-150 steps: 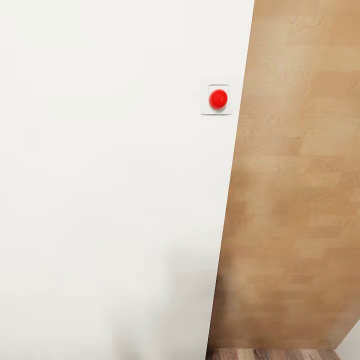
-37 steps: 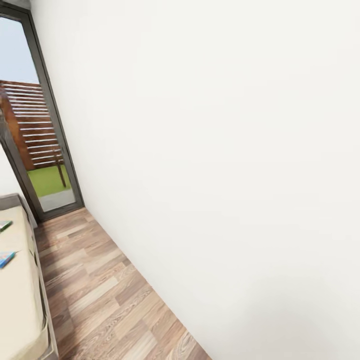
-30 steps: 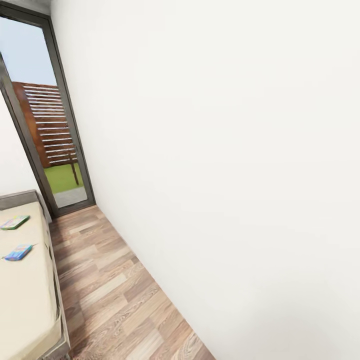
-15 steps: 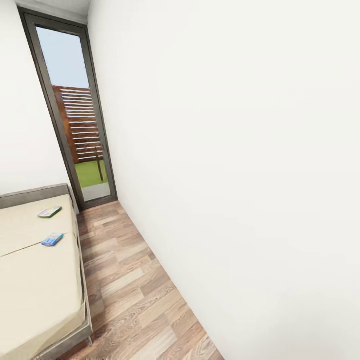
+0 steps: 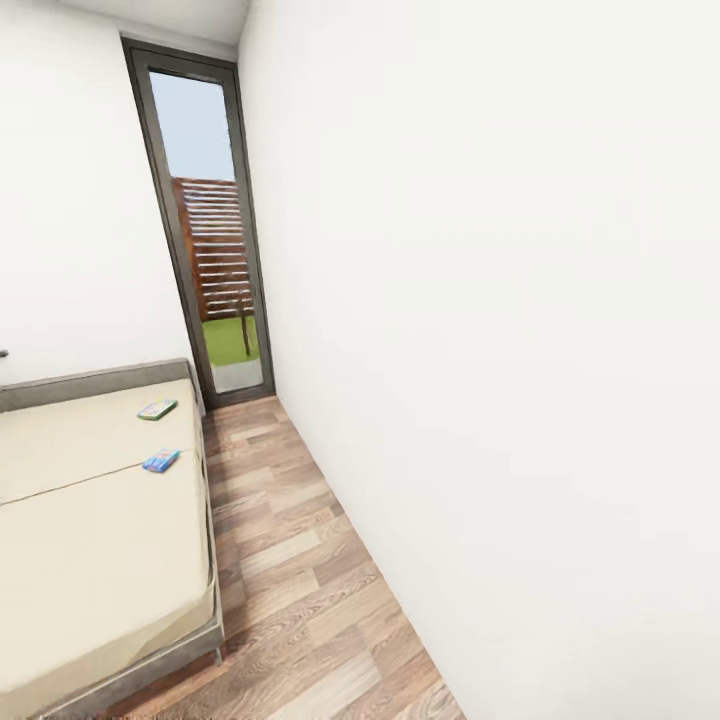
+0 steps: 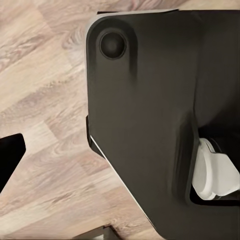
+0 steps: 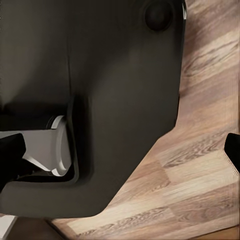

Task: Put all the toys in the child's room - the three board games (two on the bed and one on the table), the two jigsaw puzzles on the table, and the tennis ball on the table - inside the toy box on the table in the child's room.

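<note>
The bed (image 5: 90,540) with its plain cream top lies at the lower left of the head view. Two board games rest on it near its far right edge: a white-green carton (image 5: 157,409) and, closer to me, a blue carton (image 5: 160,461). The table, toy box, jigsaw puzzles and tennis ball are out of view. In the left wrist view, one dark fingertip (image 6: 10,155) of my left gripper (image 6: 120,155) sits at the frame edge, nothing between the fingers. My right gripper (image 7: 120,150) has its fingertips (image 7: 232,150) wide apart and holds nothing.
A tall glass door (image 5: 215,260) stands in the far corner beyond the bed. A white wall (image 5: 500,300) runs along the right. Between wall and bed lies a strip of wood-plank floor (image 5: 290,560). My dark base (image 6: 145,100) sits under both wrists.
The head camera has swung from a wall with a red button to the bed side of the room. Bed, both cartons and glass door have slid rightward in the picture.
</note>
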`<state>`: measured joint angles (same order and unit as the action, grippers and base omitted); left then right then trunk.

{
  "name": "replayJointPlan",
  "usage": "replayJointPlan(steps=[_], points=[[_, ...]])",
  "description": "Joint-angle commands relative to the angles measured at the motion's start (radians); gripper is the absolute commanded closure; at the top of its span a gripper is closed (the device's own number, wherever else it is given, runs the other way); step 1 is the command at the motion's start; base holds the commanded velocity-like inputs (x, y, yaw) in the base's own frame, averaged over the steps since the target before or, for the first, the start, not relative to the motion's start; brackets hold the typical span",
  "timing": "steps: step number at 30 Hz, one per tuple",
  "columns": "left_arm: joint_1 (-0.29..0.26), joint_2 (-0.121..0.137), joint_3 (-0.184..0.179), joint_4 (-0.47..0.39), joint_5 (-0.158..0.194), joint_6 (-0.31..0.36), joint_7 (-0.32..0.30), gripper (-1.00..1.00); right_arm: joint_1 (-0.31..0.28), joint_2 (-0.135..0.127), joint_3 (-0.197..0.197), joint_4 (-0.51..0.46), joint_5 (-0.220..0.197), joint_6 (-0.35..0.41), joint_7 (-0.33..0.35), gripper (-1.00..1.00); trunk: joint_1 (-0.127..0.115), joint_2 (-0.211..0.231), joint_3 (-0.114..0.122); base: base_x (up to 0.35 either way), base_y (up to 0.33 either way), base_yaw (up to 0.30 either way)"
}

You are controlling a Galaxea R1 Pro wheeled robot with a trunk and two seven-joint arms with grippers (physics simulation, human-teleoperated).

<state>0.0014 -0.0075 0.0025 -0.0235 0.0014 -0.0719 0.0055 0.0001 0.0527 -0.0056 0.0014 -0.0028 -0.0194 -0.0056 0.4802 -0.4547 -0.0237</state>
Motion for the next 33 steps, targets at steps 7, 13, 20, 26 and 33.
replayJointPlan(steps=[7,13,20,26,33], points=[[0.0,0.0,-0.001,-0.001,0.0,-0.002,0.001,-1.0,0.0,0.0,-0.001,0.0,0.0,-0.006,-0.001,-1.0,-0.026,0.048,0.021,0.0,0.0,0.277],[0.0,0.0,-0.001,-0.001,0.0,-0.002,0.001,-1.0,0.0,0.0,-0.001,0.0,0.0,-0.021,-0.001,-1.0,-0.03,0.055,0.024,0.0,0.0,0.277],[0.0,0.0,-0.001,-0.001,0.0,-0.002,0.001,-1.0,0.0,-0.001,-0.001,0.0,0.0,-0.025,-0.001,-1.0,-0.03,0.055,0.024,0.0,0.0,0.276],[0.0,0.0,-0.001,-0.001,0.0,-0.002,0.001,-1.0,0.0,-0.001,-0.001,0.0,0.0,-0.025,-0.001,-1.0,-0.03,0.055,0.024,0.0,0.0,0.277],[0.0,0.0,-0.001,-0.001,0.0,-0.002,0.001,-1.0,0.0,-0.001,-0.001,0.0,0.0,-0.025,-0.001,-1.0,-0.03,0.055,0.024,0.0,0.0,0.277]])
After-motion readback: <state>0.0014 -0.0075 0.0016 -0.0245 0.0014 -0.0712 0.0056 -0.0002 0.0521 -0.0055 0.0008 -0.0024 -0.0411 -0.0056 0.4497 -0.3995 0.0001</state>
